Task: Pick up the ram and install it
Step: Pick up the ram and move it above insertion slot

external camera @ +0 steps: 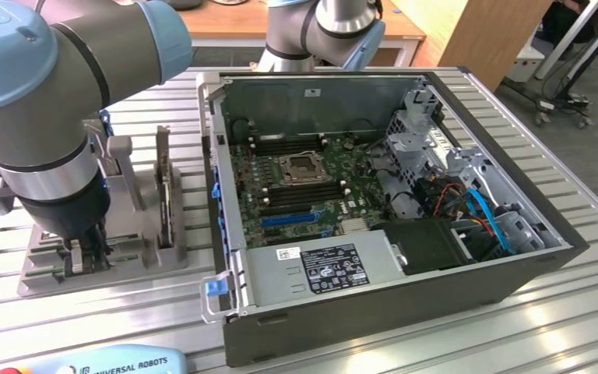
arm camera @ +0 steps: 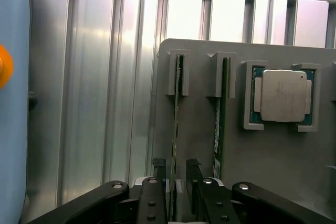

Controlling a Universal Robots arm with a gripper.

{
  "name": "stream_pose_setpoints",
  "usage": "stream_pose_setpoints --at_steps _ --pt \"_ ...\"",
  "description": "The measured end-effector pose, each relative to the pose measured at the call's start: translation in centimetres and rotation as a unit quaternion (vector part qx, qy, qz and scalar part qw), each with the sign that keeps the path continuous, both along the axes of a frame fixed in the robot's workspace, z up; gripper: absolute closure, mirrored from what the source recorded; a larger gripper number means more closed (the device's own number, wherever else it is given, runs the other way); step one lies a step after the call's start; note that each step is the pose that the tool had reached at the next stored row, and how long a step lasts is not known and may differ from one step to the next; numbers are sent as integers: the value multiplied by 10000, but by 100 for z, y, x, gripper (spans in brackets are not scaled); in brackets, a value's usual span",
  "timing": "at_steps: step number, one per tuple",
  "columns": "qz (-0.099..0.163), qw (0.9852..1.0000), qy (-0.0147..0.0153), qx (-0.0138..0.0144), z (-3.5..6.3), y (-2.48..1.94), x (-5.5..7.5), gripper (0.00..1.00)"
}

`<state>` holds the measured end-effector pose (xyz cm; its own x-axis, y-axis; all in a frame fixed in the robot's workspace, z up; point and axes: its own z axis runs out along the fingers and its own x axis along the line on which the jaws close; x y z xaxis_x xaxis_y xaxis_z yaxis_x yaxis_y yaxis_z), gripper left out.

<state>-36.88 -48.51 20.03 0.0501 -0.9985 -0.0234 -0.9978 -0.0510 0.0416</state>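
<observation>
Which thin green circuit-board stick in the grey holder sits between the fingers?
The thin green stick farther from the square silver chip; the other stick, next to that chip, stands outside the open fingers.

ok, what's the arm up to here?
The arm's end effector is down at the gray holder beside the open PC case, open, with a finger on each side of the ram standing on edge in its slot. Not gripped yet. A second stick and a CPU sit in the same holder.

End effector (external camera: pixel 79 255) low at grey holder (external camera: pixel 138 265) — apparently in contact — beside open computer case (external camera: pixel 382 312).
</observation>
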Motion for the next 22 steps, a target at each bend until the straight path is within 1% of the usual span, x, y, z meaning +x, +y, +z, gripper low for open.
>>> stream_pose_setpoints --at_steps 3,12,15,16,22 --pt "-1 10000 0 0 1 -11 -1 70" --pt "0 10000 -1 0 0 -13 -1 70" --pt "0 10000 -1 0 0 -13 -1 71" --pt "0 10000 0 0 0 -13 0 78" --pt "0 10000 0 0 0 -13 -1 78"
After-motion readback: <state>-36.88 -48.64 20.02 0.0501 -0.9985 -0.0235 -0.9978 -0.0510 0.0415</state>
